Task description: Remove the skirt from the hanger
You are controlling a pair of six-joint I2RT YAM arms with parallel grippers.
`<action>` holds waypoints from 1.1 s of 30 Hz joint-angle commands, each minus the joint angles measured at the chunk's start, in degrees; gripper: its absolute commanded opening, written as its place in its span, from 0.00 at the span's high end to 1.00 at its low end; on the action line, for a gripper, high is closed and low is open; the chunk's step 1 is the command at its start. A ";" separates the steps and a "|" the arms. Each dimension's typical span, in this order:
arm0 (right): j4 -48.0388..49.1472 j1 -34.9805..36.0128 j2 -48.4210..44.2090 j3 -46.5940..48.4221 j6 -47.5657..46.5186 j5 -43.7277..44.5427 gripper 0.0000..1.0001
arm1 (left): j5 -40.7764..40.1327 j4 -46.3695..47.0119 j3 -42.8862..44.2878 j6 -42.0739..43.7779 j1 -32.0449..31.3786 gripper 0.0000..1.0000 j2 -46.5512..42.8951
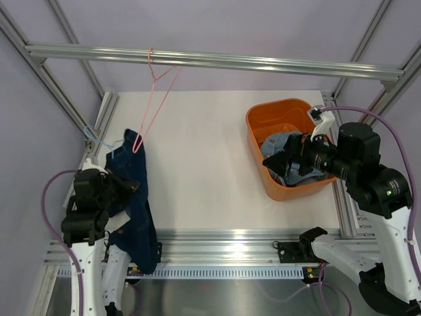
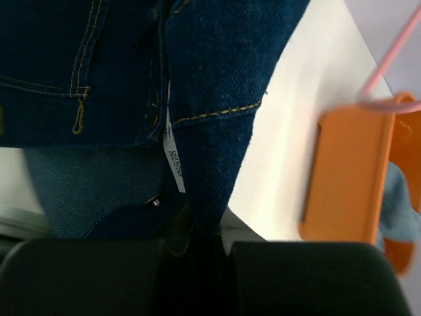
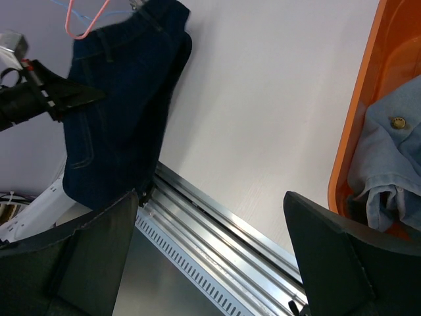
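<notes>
A dark blue denim skirt (image 1: 135,204) hangs at the table's left edge, its lower part draped over the front rail. A pink wire hanger (image 1: 152,99) hooks on the overhead bar, and its lower end meets the skirt's top edge. My left gripper (image 1: 123,187) is shut on a fold of the skirt (image 2: 217,105), with cloth pinched between the fingers of the left gripper (image 2: 204,242). My right gripper (image 1: 277,163) hovers open over the orange bin (image 1: 260,115), nothing between its fingers (image 3: 348,257). The right wrist view shows the skirt (image 3: 118,112) and the hanger (image 3: 84,27) far off.
The orange bin (image 3: 352,131) at the right holds a light blue garment (image 3: 388,155). A thin pale blue wire (image 1: 99,141) sits by the left frame post. An aluminium rail (image 1: 223,240) runs along the front edge. Frame posts and the overhead bar (image 1: 263,62) surround the table.
</notes>
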 commanded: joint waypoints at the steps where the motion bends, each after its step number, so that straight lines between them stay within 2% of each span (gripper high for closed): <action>1: -0.01 -0.28 -0.85 1.79 -0.23 -0.70 0.01 | 18.17 21.18 -7.11 -9.98 -0.07 1.00 -3.72; 6: -0.98 -0.20 -0.33 1.53 -0.49 0.35 0.01 | 28.01 28.31 -19.15 -16.05 -0.16 1.00 -7.59; 7: -0.72 -0.20 0.02 1.26 -0.32 0.44 0.01 | 31.59 28.93 -20.65 -16.23 -0.16 1.00 -7.60; 11: 1.04 -0.28 1.25 0.91 0.65 -0.17 0.01 | 37.16 30.41 -24.96 -15.34 -2.70 1.00 -6.01; 15: 2.18 -0.28 4.32 1.87 1.09 -0.17 0.00 | 41.12 44.55 -30.93 -23.08 -9.20 1.00 -4.17; 18: 3.40 -0.28 6.17 2.40 1.79 -0.70 0.01 | 39.72 56.24 -31.82 -27.74 -17.54 1.00 0.21; 19: 3.67 -0.11 6.70 2.49 1.97 -0.87 0.01 | 37.89 60.70 -31.65 -28.27 -23.13 1.00 1.97; 22: 4.47 1.20 8.81 2.67 2.06 -0.44 0.01 | 32.88 66.00 -29.55 -27.84 -35.81 1.00 10.49; 24: 5.08 3.39 10.03 2.76 1.80 3.59 0.01 | 30.94 68.21 -28.05 -27.31 -44.49 1.00 16.99; 27: 6.39 9.02 11.53 2.41 1.71 9.75 0.01 | 27.50 70.23 -25.76 -26.87 -51.81 1.00 22.44; 30: 7.28 10.88 13.03 0.75 2.23 11.07 0.07 | 25.40 68.41 -25.41 -25.99 -52.63 1.00 20.20; 33: 10.42 11.05 11.72 -4.07 3.90 10.91 0.15 | 20.83 60.41 -23.92 -23.53 -52.63 1.00 15.45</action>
